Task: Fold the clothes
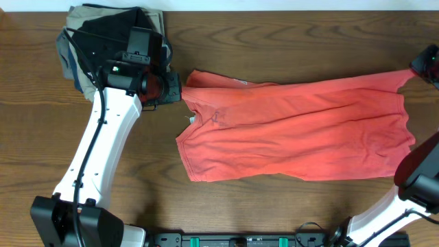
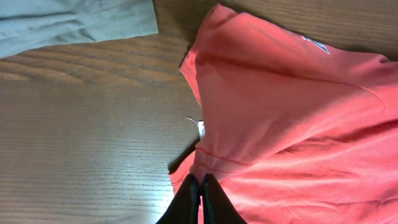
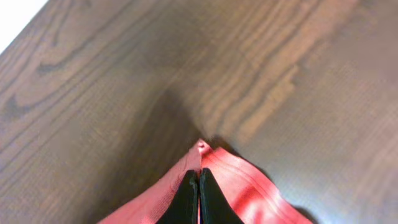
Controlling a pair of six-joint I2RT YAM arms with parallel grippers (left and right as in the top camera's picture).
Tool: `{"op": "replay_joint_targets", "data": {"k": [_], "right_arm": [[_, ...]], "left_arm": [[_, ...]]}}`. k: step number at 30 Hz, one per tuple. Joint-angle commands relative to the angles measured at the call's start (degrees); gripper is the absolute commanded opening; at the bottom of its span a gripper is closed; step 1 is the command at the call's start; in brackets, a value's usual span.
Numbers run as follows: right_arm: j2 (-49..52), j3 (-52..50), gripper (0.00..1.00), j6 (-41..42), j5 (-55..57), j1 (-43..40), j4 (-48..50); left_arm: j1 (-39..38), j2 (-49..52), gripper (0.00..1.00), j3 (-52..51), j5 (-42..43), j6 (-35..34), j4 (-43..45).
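overhead: straight down, far | wrists: close, low | shared: T-shirt (image 1: 295,130)

A stack of folded garments (image 1: 96,31), a black piece uppermost over khaki and blue ones, was noted at the far left of the brown wooden table (image 1: 41,137), its khaki edge (image 2: 74,25) lying flat on the wood.

- just 1 red-orange T-shirt (image 1: 295,130), mid frame
- 3 folded garments (image 1: 89,41), upper left: black garment (image 1: 103,27), khaki garment (image 1: 156,19), blue garment (image 1: 63,55)
- 2 arms: left arm (image 1: 103,144), right arm (image 1: 422,180)
- 2 grippers: left gripper (image 2: 200,183), right gripper (image 3: 199,177)
- 1 table (image 1: 41,137)
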Motion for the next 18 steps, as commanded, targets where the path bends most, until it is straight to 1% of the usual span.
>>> {"op": "replay_joint_targets", "data": {"k": [1,3,6,12,18], "right_arm": [[-1.6,1.0,0.01,1.1,1.7,-1.0,-1.6],[-1.4,1.0,0.01,1.4,3.4,-1.1,-2.3],[-1.4,1.0,0.01,1.4,7.1,-1.3,-3.5],[-1.2,1.0,0.01,1.3,7.4,-1.5,-4.8],[-0.8,1.0,0.01,1.3,7.3,-1.6,-5.0]], "left_arm": [[-0.1,-0.4,0.06,-2.1,-0.1,-2.8,-0.5],[-0.1,-0.4,0.06,-3.6,0.9,-4.6,-1.4],[-0.1,-0.4,0.06,-5.1,4.3,-4.7,-3.5],[-0.1,-0.4,0.06,-7.1,4.9,-4.7,-5.7],[-0.5,-0.4,0.06,-10.5,5.7,-4.7,-5.7]]}}
